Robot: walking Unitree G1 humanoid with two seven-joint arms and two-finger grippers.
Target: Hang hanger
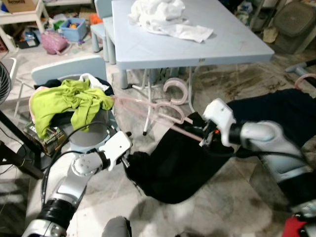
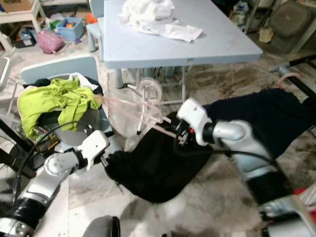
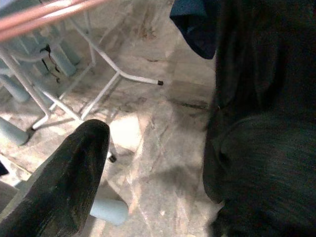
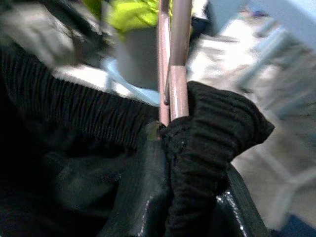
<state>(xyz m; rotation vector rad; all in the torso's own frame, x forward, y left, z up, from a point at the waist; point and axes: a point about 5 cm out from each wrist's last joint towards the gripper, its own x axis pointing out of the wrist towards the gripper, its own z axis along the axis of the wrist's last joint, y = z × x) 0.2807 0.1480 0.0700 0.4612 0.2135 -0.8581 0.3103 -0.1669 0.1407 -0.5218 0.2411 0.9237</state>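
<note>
A pink hanger (image 1: 168, 114) hangs in the air in front of the blue table, its hook (image 1: 176, 92) pointing up. My right gripper (image 1: 205, 136) is shut on its lower bar together with the ribbed waistband (image 4: 207, 123) of a black garment (image 1: 173, 165). The garment sags from that grip toward the floor. Its left corner reaches my left gripper (image 1: 125, 159). In the left wrist view one black finger (image 3: 64, 187) stands well apart from the dark cloth (image 3: 261, 148), with floor showing between them, so that gripper is open.
The light blue table (image 1: 232, 47) carries a white cloth (image 1: 165, 19). A chair (image 1: 64, 66) at left holds lime green clothes (image 1: 69, 101). Dark clothes (image 1: 281, 111) and another pink hook (image 1: 307, 79) lie at right. Toys and boxes crowd the back left.
</note>
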